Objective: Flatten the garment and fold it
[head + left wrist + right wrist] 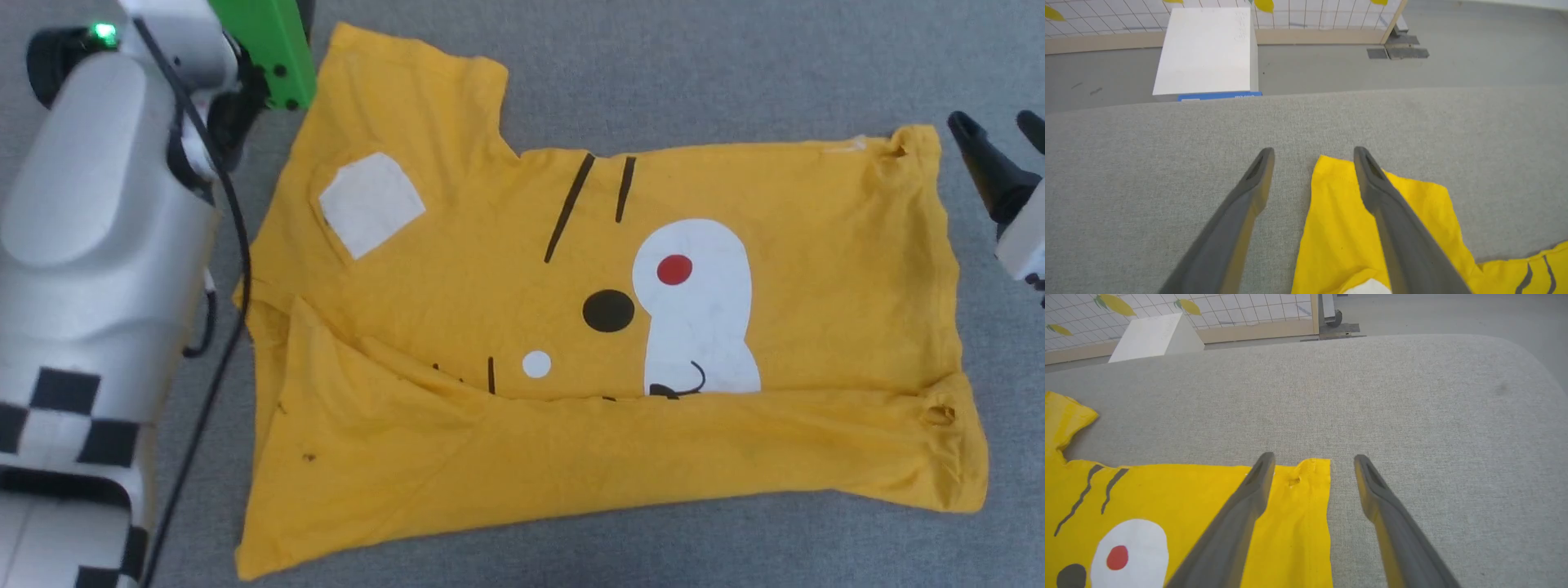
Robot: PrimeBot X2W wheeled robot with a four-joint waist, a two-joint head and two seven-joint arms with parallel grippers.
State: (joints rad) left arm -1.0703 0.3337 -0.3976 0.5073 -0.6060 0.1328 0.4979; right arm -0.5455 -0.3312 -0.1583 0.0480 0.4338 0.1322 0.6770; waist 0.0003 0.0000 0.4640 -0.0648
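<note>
The garment (506,269), a yellow T-shirt, lies print-up on the grey table (694,65). Its near edge is folded up over the lower part of the cartoon face. My right gripper (994,121) hovers open just right of the shirt's far right corner. In the right wrist view that corner (1306,473) sits between the spread fingers of the right gripper (1314,458), which hold nothing. My left gripper (1313,152) is open above the sleeve (1339,228) at the far left, with the sleeve tip between its fingers. My pale left forearm (98,212) covers the left side of the head view.
Beyond the table's far edge a white box (1206,49) stands on the floor before a grid-patterned panel (1310,12). The table's rounded far right corner (1515,355) lies to the right of the shirt. Bare grey cloth surrounds the shirt on all sides.
</note>
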